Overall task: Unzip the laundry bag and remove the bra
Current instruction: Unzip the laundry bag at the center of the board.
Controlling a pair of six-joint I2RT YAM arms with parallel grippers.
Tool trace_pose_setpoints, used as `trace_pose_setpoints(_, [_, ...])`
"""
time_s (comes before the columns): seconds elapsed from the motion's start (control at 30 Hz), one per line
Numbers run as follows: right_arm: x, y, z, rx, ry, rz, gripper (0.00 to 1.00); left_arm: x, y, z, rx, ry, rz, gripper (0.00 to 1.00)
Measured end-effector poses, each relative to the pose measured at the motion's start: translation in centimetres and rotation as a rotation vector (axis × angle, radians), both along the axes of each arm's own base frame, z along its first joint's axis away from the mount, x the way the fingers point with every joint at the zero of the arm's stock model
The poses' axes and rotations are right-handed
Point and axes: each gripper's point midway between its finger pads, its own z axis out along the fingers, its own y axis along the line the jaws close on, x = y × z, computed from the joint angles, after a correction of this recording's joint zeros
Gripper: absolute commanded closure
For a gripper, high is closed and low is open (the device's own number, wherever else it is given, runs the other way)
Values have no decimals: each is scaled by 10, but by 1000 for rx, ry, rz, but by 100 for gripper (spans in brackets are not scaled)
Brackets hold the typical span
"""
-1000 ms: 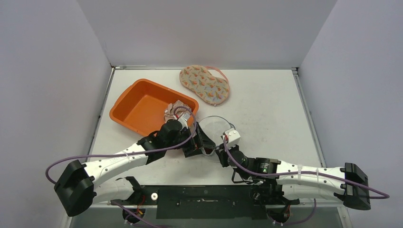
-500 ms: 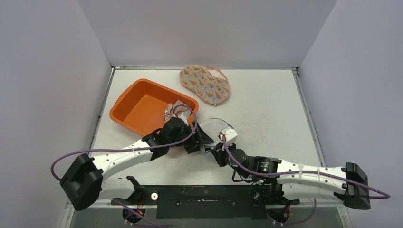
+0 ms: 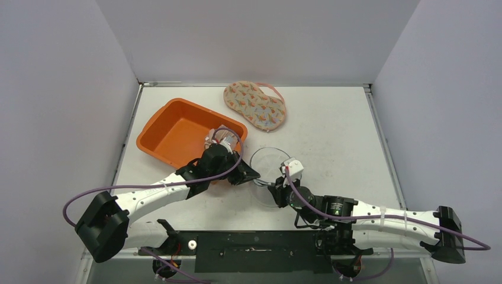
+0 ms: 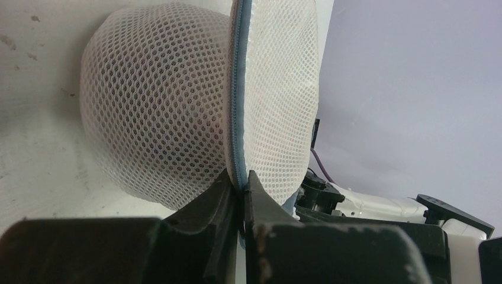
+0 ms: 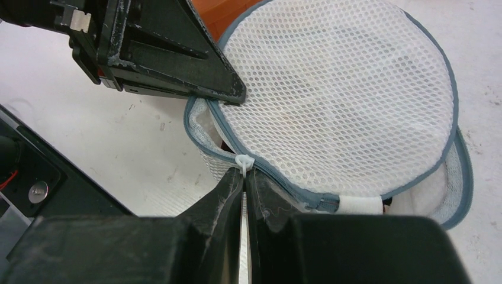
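The laundry bag (image 3: 267, 164) is a round white mesh pouch with a blue-grey zipper round its rim, lying mid-table between the arms. My left gripper (image 3: 251, 176) is shut on the bag's zipped rim (image 4: 239, 118) at its left side. My right gripper (image 5: 244, 177) is shut on the white zipper pull (image 5: 244, 161) at the bag's near edge. The zipper gapes a little to the left of the pull. The bra is hidden; only a dim shape shows through the mesh (image 4: 171, 112).
An orange tub (image 3: 155, 123) stands left of the bag with a crumpled patterned cloth (image 3: 214, 136) at its near right corner. A patterned padded piece with a pink strap (image 3: 256, 105) lies at the back. Walls close in the table's sides.
My left gripper went from wide open to shut on the bag's rim. The right arm rose a little, still holding the zipper pull.
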Motion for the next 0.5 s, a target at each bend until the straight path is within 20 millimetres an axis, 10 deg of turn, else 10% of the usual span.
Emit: trace_pose_setpoints(0.5, [0, -28, -6, 15, 29, -95, 95, 3, 0, -2, 6, -3, 10, 100])
